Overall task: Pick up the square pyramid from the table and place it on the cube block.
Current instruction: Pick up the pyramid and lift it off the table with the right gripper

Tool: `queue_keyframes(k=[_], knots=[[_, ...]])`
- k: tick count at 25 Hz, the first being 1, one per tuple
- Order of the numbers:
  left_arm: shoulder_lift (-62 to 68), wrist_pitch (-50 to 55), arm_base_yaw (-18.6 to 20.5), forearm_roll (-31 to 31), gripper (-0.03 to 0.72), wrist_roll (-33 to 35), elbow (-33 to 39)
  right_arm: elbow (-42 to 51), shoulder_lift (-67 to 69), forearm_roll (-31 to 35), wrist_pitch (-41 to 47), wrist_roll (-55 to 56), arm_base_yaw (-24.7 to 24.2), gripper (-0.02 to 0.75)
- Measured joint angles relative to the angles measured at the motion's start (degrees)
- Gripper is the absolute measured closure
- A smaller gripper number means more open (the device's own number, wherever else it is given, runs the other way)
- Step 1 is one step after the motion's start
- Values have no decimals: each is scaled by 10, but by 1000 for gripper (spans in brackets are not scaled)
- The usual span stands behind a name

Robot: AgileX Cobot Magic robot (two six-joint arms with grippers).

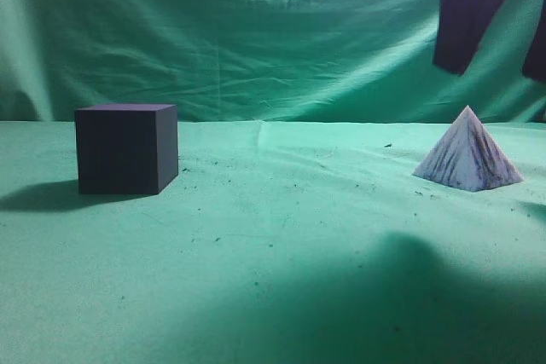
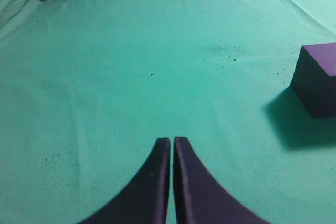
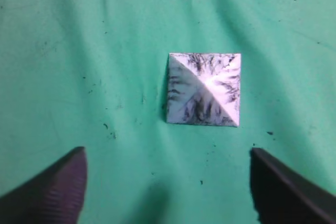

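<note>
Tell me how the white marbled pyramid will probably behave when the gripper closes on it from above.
The white marbled four-sided pyramid has sloping, smooth-looking faces, so closing fingers may slide upward and squeeze it out. Its sharp edges suggest that it is rigid. It sits flat on a wide base on the wrinkled green cloth table, so it should slide, not tip or roll. The open right gripper hangs above it.

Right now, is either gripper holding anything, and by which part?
Nothing is held. The left gripper is shut on nothing; the right gripper is open above the pyramid, which sits untouched on the table.
</note>
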Motion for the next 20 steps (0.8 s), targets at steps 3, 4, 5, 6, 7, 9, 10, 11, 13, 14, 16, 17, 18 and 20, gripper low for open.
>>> queue_keyframes(k=[3,4,5,6,7,9,10,11,13,14,16,17,18,20], knots=[[0,0,0,0,688,0,0,-21,43,1,-3,0,0,92],[0,0,0,0,688,0,0,-28,59,1,-4,0,0,92],[0,0,0,0,688,0,0,-35,72,1,-5,0,0,92],[0,0,0,0,688,0,0,-41,87,0,-6,0,0,92],[0,0,0,0,688,0,0,-47,102,-3,-6,0,0,92],[0,0,0,0,688,0,0,-59,129,-7,-9,0,0,92],[0,0,0,0,688,0,0,-64,143,-8,-12,0,0,92],[0,0,0,0,688,0,0,-66,155,-9,-19,0,0,92],[0,0,0,0,688,0,0,-70,175,-10,-32,0,0,150],[0,0,0,0,688,0,0,-71,183,-13,-39,0,0,143],[0,0,0,0,688,0,0,-74,195,-19,-49,0,0,197],[0,0,0,0,688,0,0,-76,197,-24,-52,0,0,195],[0,0,0,0,688,0,0,-76,199,-29,-55,0,0,195],[0,0,0,0,688,0,0,-80,202,-39,-56,0,1,195]])
